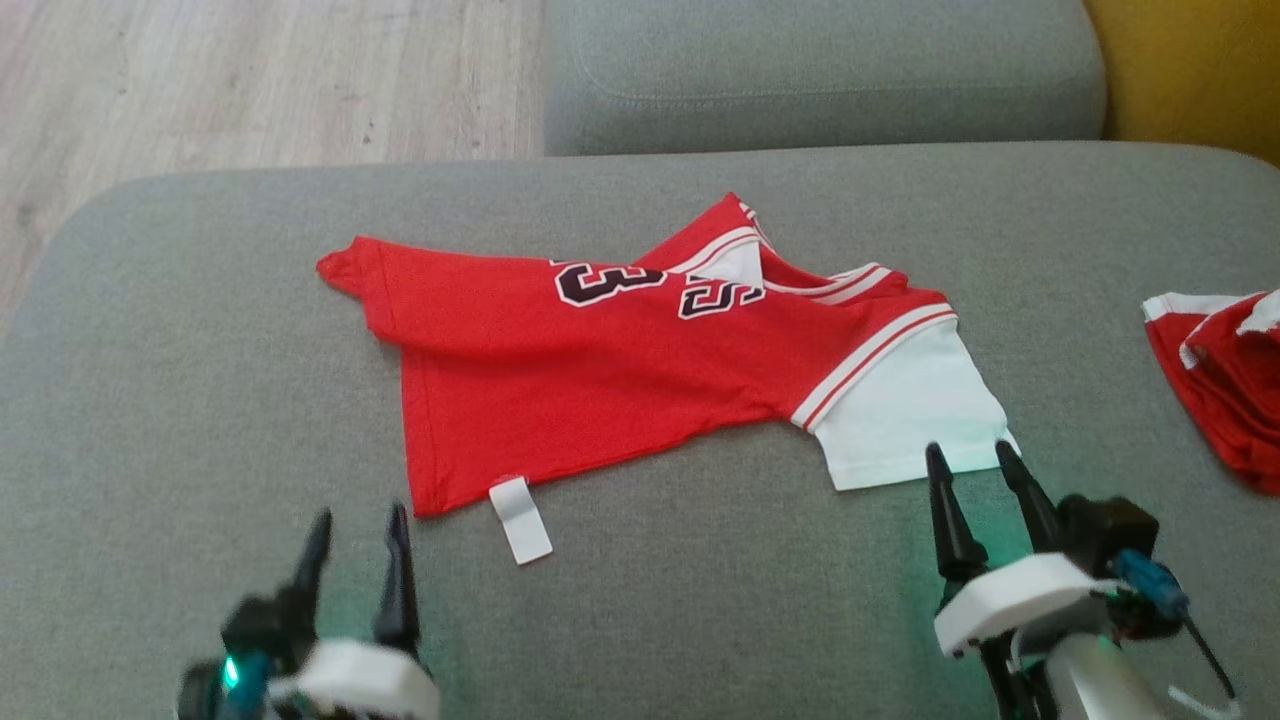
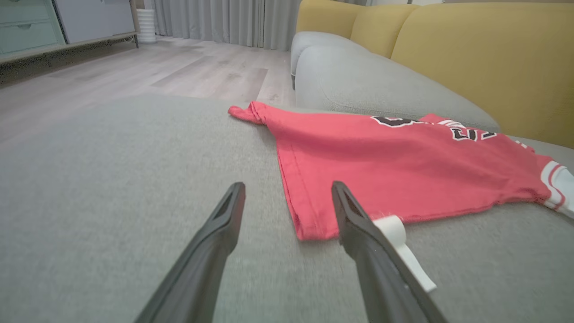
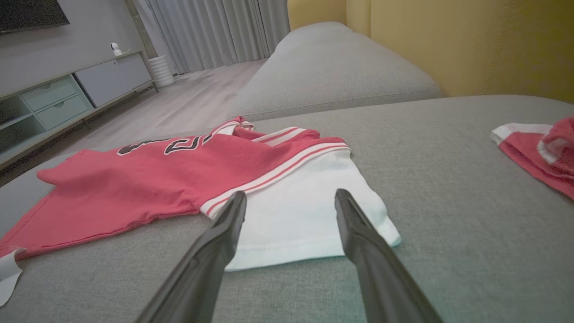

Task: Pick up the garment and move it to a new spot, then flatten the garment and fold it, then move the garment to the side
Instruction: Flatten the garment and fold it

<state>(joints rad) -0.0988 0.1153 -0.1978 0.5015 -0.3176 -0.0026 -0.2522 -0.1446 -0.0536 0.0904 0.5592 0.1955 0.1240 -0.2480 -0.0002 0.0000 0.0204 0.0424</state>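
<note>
garment: a red jersey (image 1: 600,380) with dark numbers is lying spread out, a little crooked and rumpled, near the middle of a grey sofa seat (image 1: 200,400).
sleeve: its white sleeve (image 1: 905,410) is lying flat at the robot's right end.
label: a white care label (image 1: 522,518) is sticking out from the near hem corner onto the seat.
left gripper: the left gripper (image 1: 360,512) is hovering just short of that hem corner, its fingers (image 2: 354,224) standing spread and holding nothing.
right gripper: the right gripper (image 1: 970,449) is pointing at the sleeve's near edge, its fingers (image 3: 226,233) spread wide and empty too.
step in hand: probably flattening; the collar end is looking bunched. doing it well likely means each side pinching only the top edge of cloth, low and shallow, then drawing hem and sleeve apart evenly so the body is pulled smooth without dragging.
containers: a drawer unit (image 3: 54,98) is standing by the far wall with drawers closed; its contents cannot be told.
surroundings: a second red-and-white cloth (image 1: 1220,390) is lying at the seat's right edge, well apart.
</note>
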